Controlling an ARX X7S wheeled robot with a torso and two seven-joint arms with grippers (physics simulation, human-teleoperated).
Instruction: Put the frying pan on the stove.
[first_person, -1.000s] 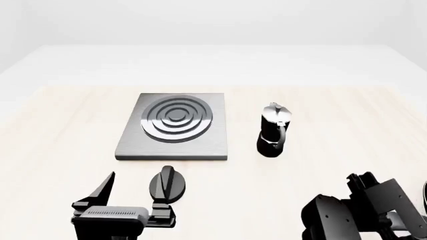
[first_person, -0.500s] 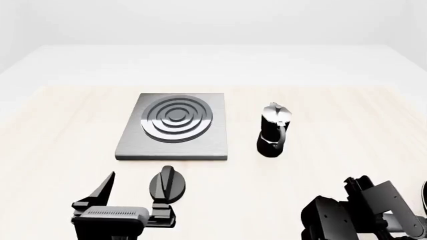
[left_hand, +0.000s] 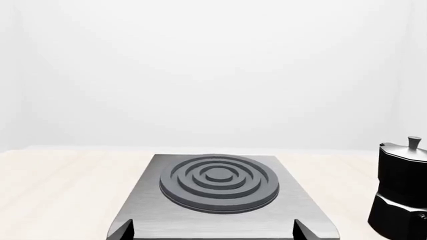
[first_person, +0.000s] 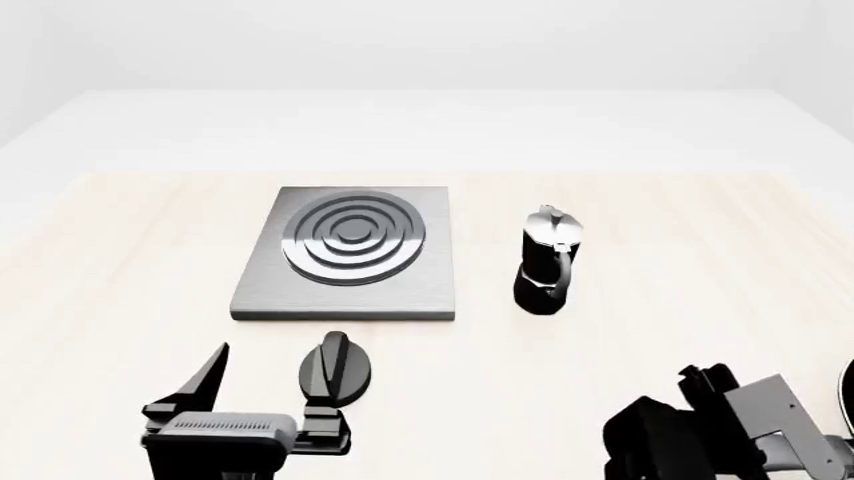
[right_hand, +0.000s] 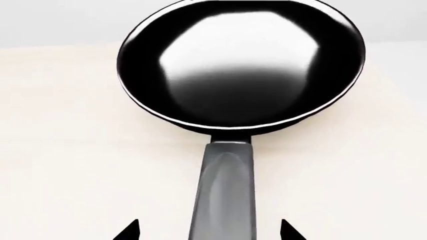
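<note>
1. The frying pan (right_hand: 241, 65) lay flat on the table (first_person: 120, 260) in the right wrist view, its long handle (right_hand: 225, 195) running back between the two fingertips of the right gripper (right_hand: 209, 231). In the head view only a dark sliver at the right edge could belong to it.
2. The right gripper stood released: one fingertip (right_hand: 128, 231) showed on each side of the handle, apart from it, with nothing yet grasped.
3. The left gripper (first_person: 260, 385) was also spread, its fingertips well apart and empty, near the black knob (first_person: 334, 368).
4. The stove (first_person: 351, 252) sat clear, with no pan on its ring burner (left_hand: 218, 181). The moka pot (first_person: 547, 262) stood upright just beside the stove's right side.
5. Judged stage: approach to the handle, with grasp, lift and transfer all outstanding.
6. Judged risks:
   - Closing far back on the smooth handle would leave the heavy bowl out in front, so the pan could droop or twist in the grip.
   - The moka pot stood between the pan's side of the table and the stove; a low carry could topple it.
   - The stove was only slightly wider than the pan, so an off-centre release could leave the pan overhanging or tilted.
</note>
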